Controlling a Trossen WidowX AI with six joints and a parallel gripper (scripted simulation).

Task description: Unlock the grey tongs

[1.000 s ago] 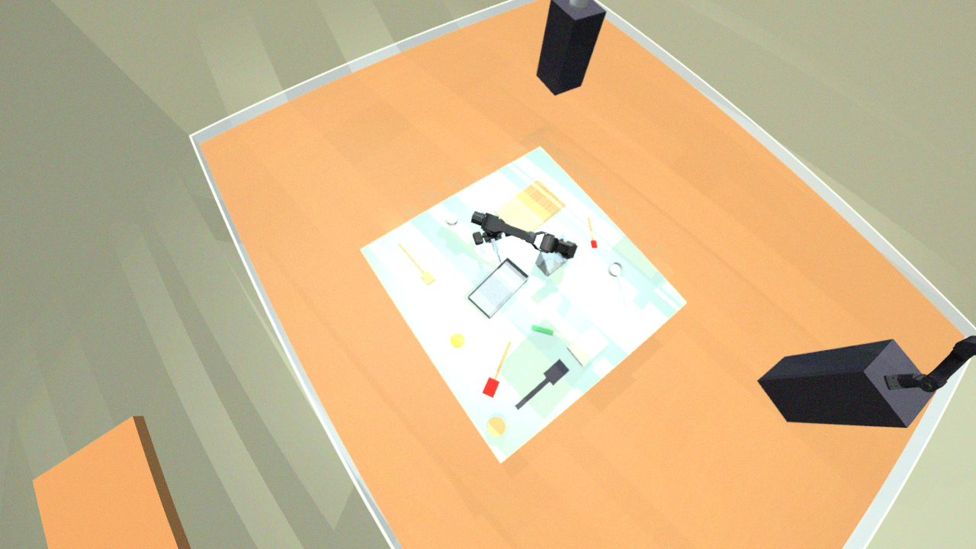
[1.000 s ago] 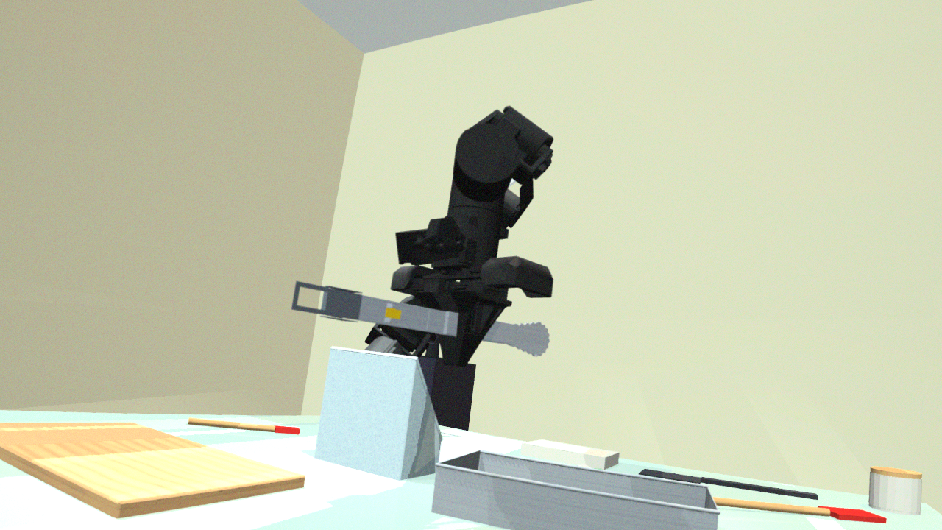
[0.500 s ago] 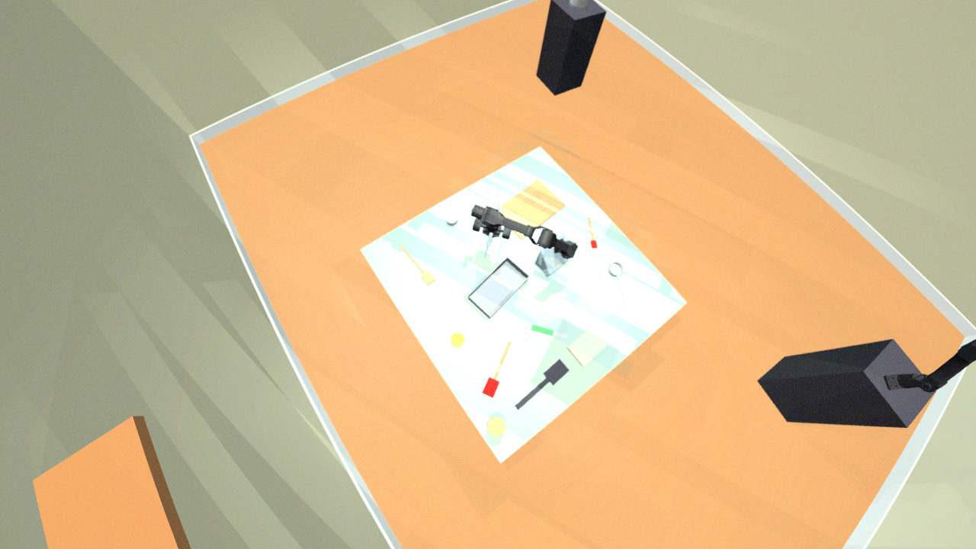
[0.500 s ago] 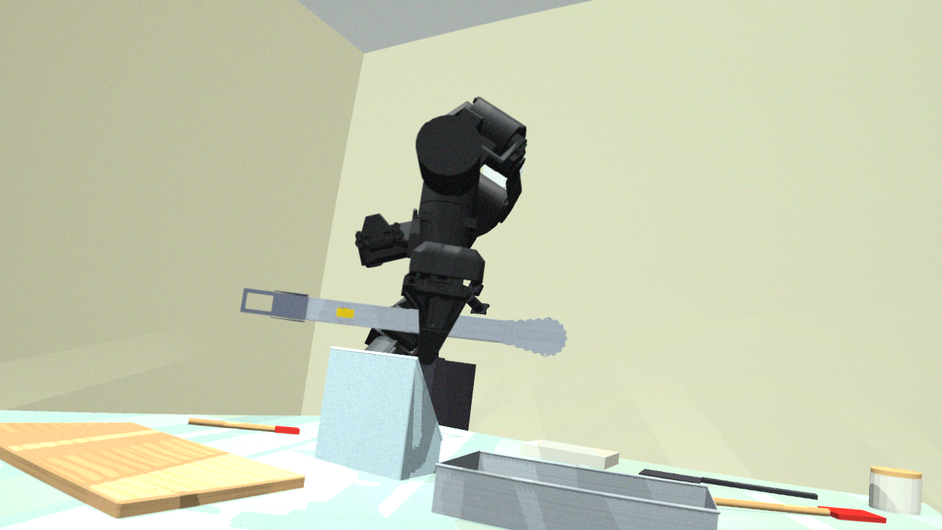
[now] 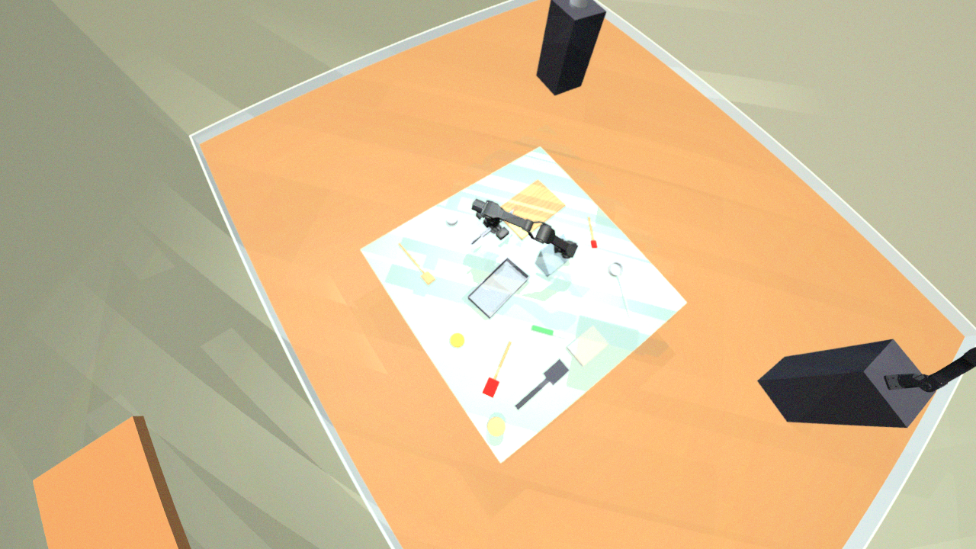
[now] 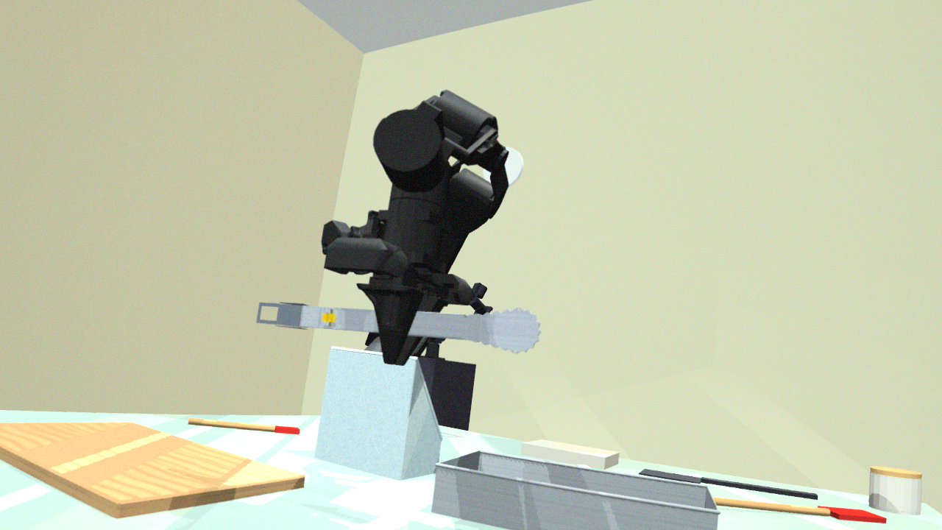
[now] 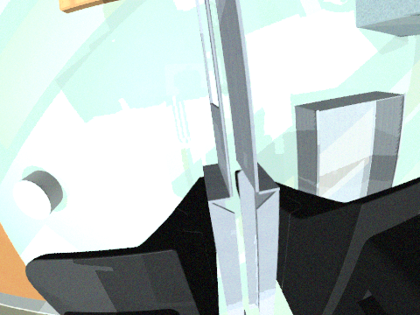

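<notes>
My gripper (image 6: 397, 354) (image 7: 222, 181) is shut on the grey tongs (image 5: 483, 232) (image 6: 447, 324) (image 7: 240, 66), holding them across the fingers, high above the table. In the exterior view the tongs lie nearly level, with the hinge end and its yellow piece at left and the scalloped tip end at right, slightly lower. The two arms are close together with a narrow gap in the wrist view. The wooden board (image 5: 539, 197) (image 6: 224, 464) lies flat with nothing resting on it. The roasting tin (image 6: 487, 495) (image 7: 305, 150) stands apart from the tongs, and they no longer rest on it. The lock itself is too small to read.
A pale blue block (image 5: 550, 261) (image 6: 365, 408) (image 7: 387, 13) stands between the board and the tin in the exterior view. A small white cylinder (image 5: 451, 220) (image 7: 32, 199) is near the table edge. A black turner (image 5: 556, 372) (image 6: 757, 487), a pale slab (image 6: 569, 453) and a jar (image 6: 894, 492) lie farther off.
</notes>
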